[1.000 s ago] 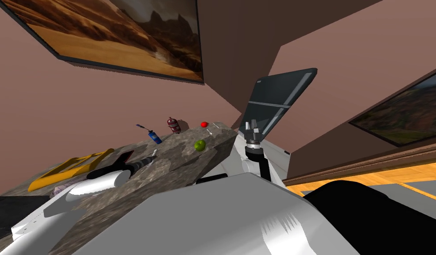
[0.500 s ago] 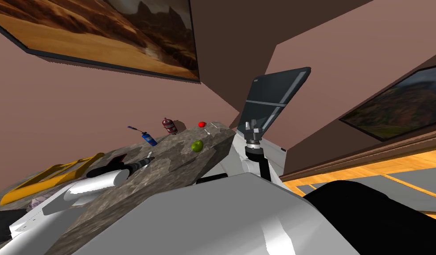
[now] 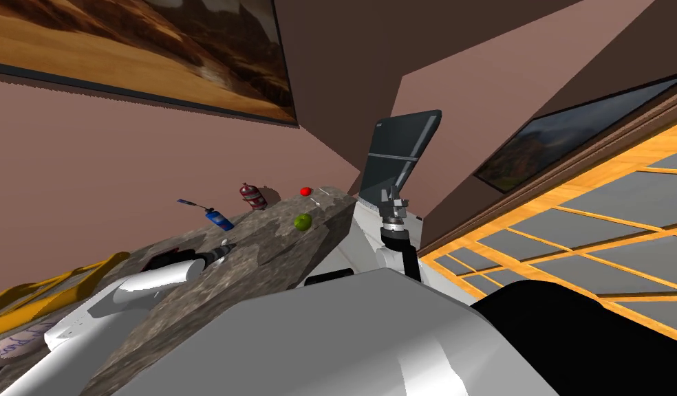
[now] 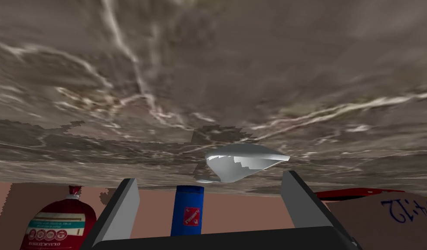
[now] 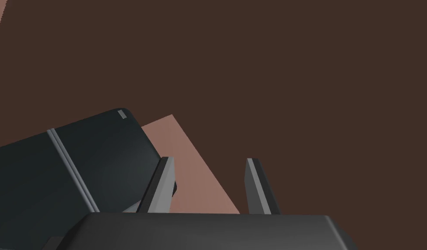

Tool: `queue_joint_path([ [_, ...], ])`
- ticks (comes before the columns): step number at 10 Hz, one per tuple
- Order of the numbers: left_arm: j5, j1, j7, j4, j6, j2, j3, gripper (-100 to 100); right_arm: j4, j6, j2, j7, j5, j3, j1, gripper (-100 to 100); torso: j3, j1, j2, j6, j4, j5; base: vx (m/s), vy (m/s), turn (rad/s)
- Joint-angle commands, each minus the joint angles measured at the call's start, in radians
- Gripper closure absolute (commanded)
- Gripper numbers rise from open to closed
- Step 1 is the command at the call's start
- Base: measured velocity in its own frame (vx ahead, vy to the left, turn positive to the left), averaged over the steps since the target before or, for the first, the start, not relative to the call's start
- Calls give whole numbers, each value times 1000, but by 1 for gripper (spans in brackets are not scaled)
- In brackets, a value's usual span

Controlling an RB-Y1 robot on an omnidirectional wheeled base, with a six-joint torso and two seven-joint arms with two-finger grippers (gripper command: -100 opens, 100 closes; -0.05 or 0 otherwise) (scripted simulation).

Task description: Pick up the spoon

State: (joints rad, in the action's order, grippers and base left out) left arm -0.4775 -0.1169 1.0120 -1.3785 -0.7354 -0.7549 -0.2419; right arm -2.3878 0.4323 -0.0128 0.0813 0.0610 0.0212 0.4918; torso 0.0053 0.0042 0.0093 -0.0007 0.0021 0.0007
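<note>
— Since the whole head view has swung in this last second, it was you who turned, not the things: the green fruit (image 3: 303,221) and the blue can (image 3: 219,220) keep their places on the tabletop (image 3: 275,254).
— And for the task?
— Your left hand (image 4: 210,175) stayed low over the stone, fingers spread, holding nothing. Just ahead lies a pale grey shape that I take for the spoon (image 4: 245,161), flat on the tabletop, between your hand and the can. I judge you are nearly lined up; the closing is not yet done.
— What material?
— It looks glossy and hard, rounded, narrowing to one side; the handle I cannot make out. The tabletop is veined grey-brown stone, the can a smooth cylinder. Your right hand (image 5: 209,159), raised beside the tabletop's end, is spread and empty too.
</note>
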Motion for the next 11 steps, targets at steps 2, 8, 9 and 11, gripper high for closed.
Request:
queue_joint_path([
  [2,63,42,-57,54,-7,16,-3,-100,0,0,0,0,0,0,0,0,0,-1,0,0,0,0,-142,32,-258],
  [8,75,47,-66,62,-6,20,-4,100,0,0,0,0,0,0,0,0,-5,-2,-8,-1,-2,0,-40,9,-45],
  [9,75,47,-67,62,-6,20,-4,100,0,0,0,0,0,0,0,0,-5,-2,-8,-1,-2,0,0,0,0],
  [11,41,26,-37,32,-5,11,-2,100,0,0,0,0,0,0,0,0,-5,-2,-9,-1,-2,0,48,-17,135],
])
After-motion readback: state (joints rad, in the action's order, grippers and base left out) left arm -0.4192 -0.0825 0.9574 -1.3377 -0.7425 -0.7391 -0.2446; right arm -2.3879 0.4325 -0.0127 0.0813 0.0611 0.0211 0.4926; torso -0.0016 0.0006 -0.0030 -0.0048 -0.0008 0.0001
